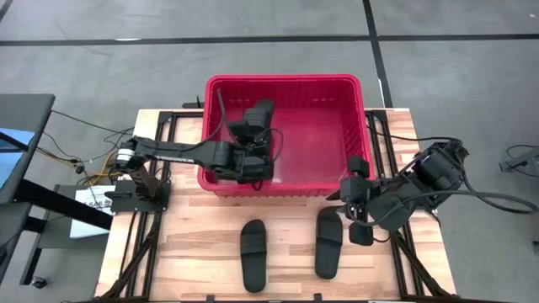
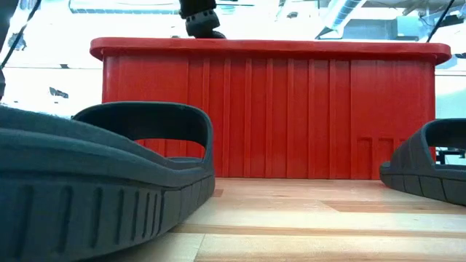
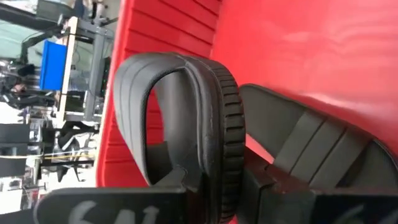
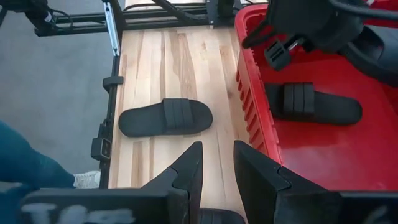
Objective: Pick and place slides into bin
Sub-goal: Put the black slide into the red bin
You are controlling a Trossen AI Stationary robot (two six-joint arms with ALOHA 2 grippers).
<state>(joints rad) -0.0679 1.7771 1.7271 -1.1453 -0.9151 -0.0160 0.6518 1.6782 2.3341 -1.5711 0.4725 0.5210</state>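
The red bin [image 1: 337,101] stands at the table's far middle. My left gripper [image 1: 253,139] reaches into it from the left and is shut on a black slide [image 3: 186,112], above a second slide [image 4: 314,102] that lies flat on the bin floor. Two more slides lie sole-down on the table in front of the bin, the left slide [image 1: 253,254] and the right slide [image 1: 329,242]. My right gripper [image 4: 217,168] is nearly shut and empty, just above the right slide's far end, next to the bin's near right corner. My left gripper pinches the slide's sole by its ribbed edge [image 3: 225,155] between its two fingers. The slide stands on edge in the hold, its strap [image 3: 134,93] arching out to one side. It is lifted clear of the bin floor, inside the bin walls.
The bin's near wall [image 2: 269,109] stands just behind the two table slides [image 2: 95,182] [image 2: 429,167]. Bare wood lies between them and to the left of the bin. A person's blue-clad leg and shoe [image 4: 37,171] stand on the floor off the table's edge.
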